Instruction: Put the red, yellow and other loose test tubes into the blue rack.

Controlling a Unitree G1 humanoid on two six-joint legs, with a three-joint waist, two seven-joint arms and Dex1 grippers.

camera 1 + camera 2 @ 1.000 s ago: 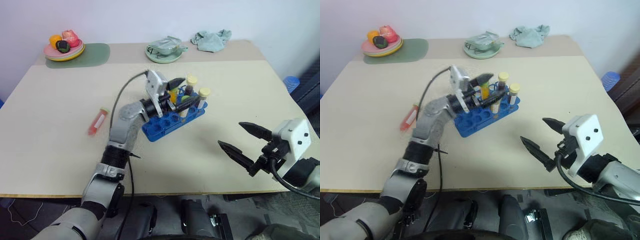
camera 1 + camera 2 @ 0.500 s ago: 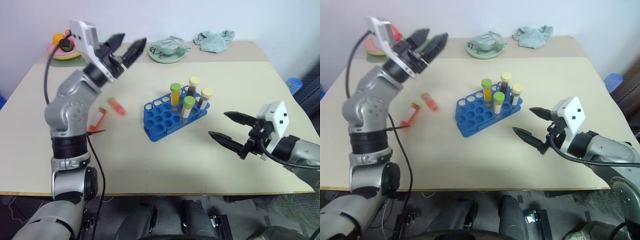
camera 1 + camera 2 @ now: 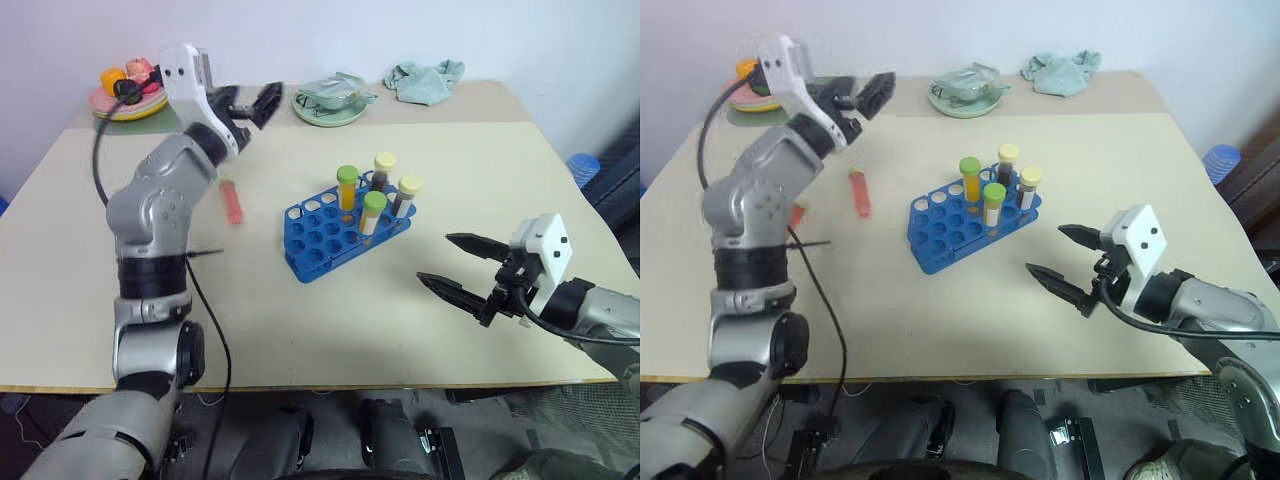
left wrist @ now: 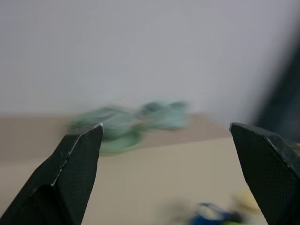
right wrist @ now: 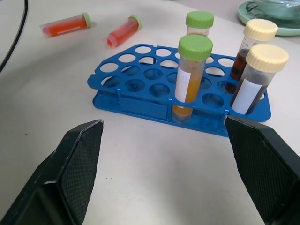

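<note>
Four tubes are already seated in the rack, which sits mid-table, so what's left are two red tubes lying flat beside it. One red tube is in plain sight just past the left arm; the other is seen lying close by in the right wrist view.

The left gripper is held high over the far side of the table, jaws wide apart, nothing in them. The right gripper is hovering low near the rack, also spread and empty.

Probably the next grab is best made by the left one, since those tubes are on its side. A tube should be pinched around mid-body, across its length, so it can't roll away, then tipped upright before being dropped into an empty hole.
</note>
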